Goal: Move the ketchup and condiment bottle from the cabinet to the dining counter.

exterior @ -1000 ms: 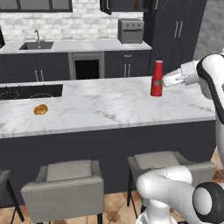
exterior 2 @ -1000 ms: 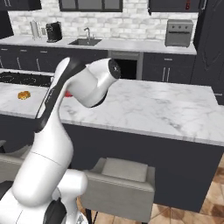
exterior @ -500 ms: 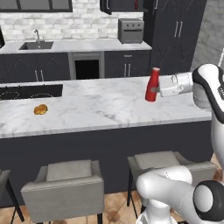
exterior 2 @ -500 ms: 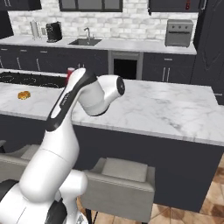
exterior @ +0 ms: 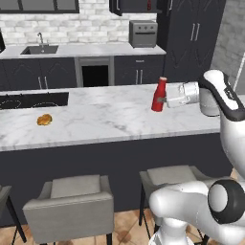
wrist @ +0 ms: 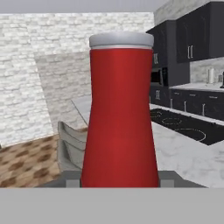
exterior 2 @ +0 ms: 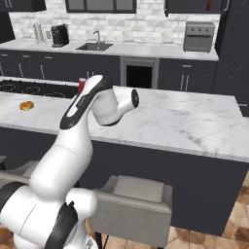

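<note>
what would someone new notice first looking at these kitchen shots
The small all-red squeeze bottle of ketchup with its whitish cap, tilted slightly, in the white arm's two-finger gripper at the long white grey-veined marble dining counter; in the hand view it looms large. Next, a small golden-brown piece of food lying alone near the counter's left end.

Home kitchen, brick wall with sink [exterior: 40, 49], dark cabinets, marble dining counter [exterior: 105, 117], grey stools [exterior: 72, 201]
</note>
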You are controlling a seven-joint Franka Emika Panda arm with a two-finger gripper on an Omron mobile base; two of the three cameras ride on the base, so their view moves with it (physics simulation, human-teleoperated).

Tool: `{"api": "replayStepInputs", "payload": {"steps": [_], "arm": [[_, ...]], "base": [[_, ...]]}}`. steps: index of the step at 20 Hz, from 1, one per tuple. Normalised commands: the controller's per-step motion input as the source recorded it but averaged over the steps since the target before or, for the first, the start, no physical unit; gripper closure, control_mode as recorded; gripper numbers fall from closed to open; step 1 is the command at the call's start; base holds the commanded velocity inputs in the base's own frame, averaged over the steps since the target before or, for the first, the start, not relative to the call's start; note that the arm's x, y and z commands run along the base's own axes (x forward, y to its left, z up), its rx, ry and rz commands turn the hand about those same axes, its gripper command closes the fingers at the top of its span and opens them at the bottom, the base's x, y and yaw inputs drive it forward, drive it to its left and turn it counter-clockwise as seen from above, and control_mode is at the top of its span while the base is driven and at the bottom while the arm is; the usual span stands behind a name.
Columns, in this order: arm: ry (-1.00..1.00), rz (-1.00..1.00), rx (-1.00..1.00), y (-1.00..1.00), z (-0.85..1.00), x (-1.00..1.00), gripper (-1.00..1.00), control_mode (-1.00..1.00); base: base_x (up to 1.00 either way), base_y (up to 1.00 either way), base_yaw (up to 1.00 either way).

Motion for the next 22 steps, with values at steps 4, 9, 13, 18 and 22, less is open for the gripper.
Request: {"api": "replayStepInputs", "payload": {"steps": [4, 9, 13, 18, 22], "arm": [[-0.01, 0.13, 0.00, 0.00, -0.21, 0.34, 1.00, -1.00], [-0.23, 0.05, -0.11, 0.01, -0.43, 0.08, 1.00, -1.00], [-0.16, 0.00, -0.15, 0.00, -0.37, 0.27, 1.00, -1.00], [-0.10, 0.00, -0.25, 0.02, -0.39, 0.17, 1.00, -1.00], [0.03, -0.02, 0.00, 0.00, -0.23, 0.40, 1.00, -1.00]], "base": [[0.00, 0.00, 0.00], [0.00, 0.00, 0.00], [0.00, 0.00, 0.00], [0.00, 0.00, 0.00], [0.00, 0.00, 0.00]]}}
